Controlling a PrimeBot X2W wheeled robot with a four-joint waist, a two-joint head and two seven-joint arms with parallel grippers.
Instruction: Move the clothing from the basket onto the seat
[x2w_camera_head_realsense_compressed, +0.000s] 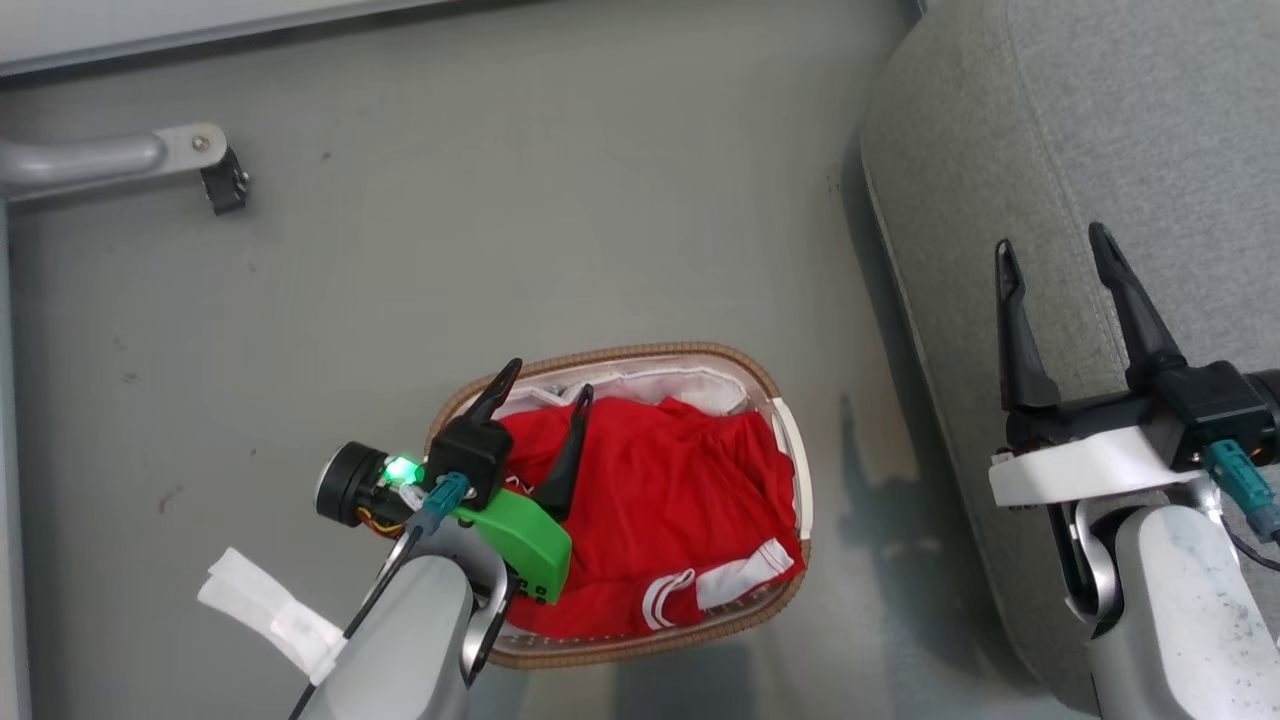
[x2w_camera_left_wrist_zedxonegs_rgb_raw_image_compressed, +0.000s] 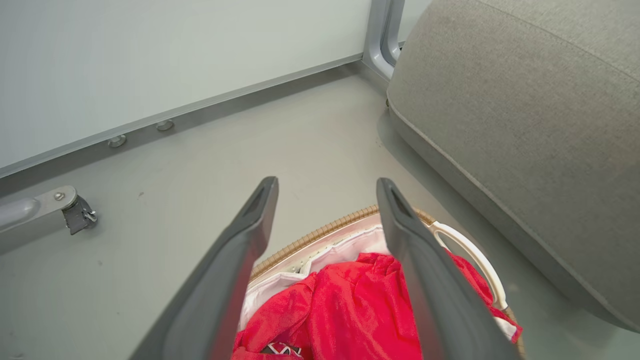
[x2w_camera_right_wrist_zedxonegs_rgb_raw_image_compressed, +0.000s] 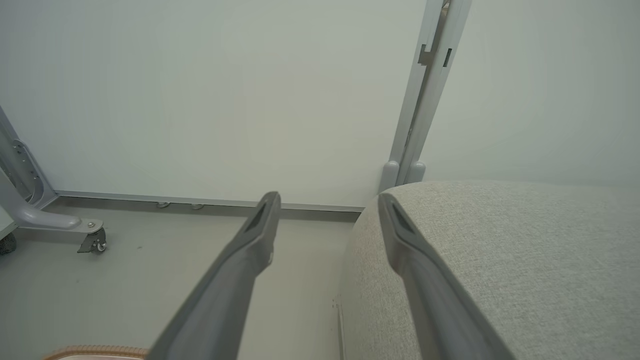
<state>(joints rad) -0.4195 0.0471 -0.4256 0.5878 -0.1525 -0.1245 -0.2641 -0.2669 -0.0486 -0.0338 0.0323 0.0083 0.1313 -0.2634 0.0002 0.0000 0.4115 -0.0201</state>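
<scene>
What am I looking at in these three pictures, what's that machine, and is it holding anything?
It is a wheeled robot with two arms, each ending in two long dark fingers. The head view looks down from its head; the other two pictures come from cameras on each wrist, looking along the fingers. On the floor stands a basket full of red clothing, beside a big grey seat. The left gripper hangs open over the clothing, holding nothing. The right gripper is open over the seat's edge, also empty. Nothing has been moved onto the seat yet.
</scene>
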